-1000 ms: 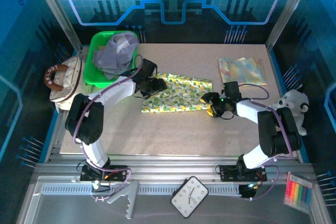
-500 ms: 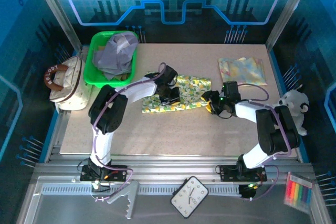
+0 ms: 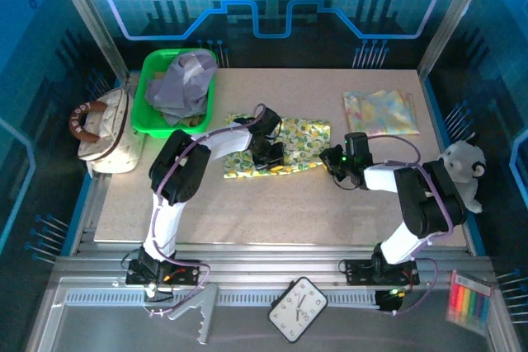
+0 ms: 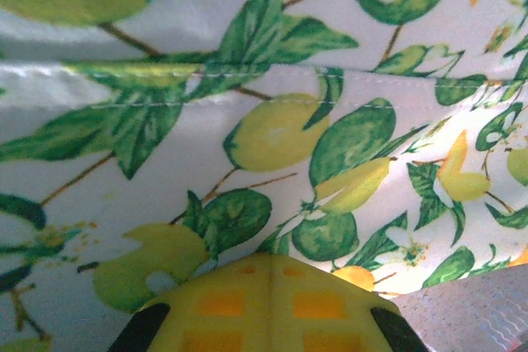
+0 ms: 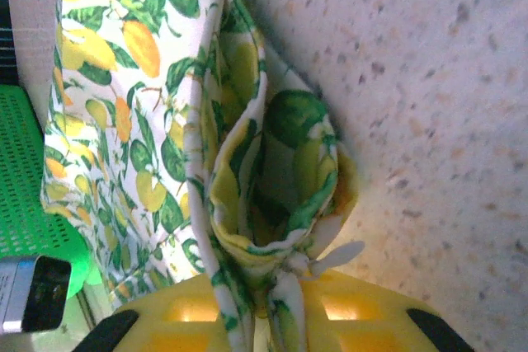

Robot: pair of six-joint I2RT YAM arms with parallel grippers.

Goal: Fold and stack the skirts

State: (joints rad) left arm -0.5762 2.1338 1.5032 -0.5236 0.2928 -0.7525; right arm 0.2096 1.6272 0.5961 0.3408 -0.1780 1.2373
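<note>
Since a second ago the left gripper (image 3: 268, 152) has left the left end of the yellow-green cloth skirt printed with lemons and leaves (image 3: 301, 142) and now sits on its middle, with the arm bent across the cloth. The right gripper (image 3: 334, 162) has barely shifted, and the skirt's right edge is about where it was, so the garment looks about as long as before across the speckled beige table (image 3: 272, 212).

From the left wrist, the left gripper (image 4: 271, 307) has its yellow fingers pressed together, tip down against the skirt (image 4: 272, 133), where a stitched hem runs across. I cannot tell whether any cloth is nipped between them. From the right wrist, the right gripper (image 5: 272, 311) is clamped on a bunched fold of the skirt (image 5: 165, 121), which stands up in a loop between the yellow fingers.

The plain lavender-grey cloth skirt (image 3: 186, 84) lies heaped in the green plastic basket (image 3: 153, 63) at the table's far left. A scrap of tan shows at the basket's near corner, but it is too small to identify. A pastel mottled folded cloth (image 3: 381, 111) rests at the far right. From above, both arms cover the skirt's middle and right edge, and the fingertips are too small to make out.
</note>
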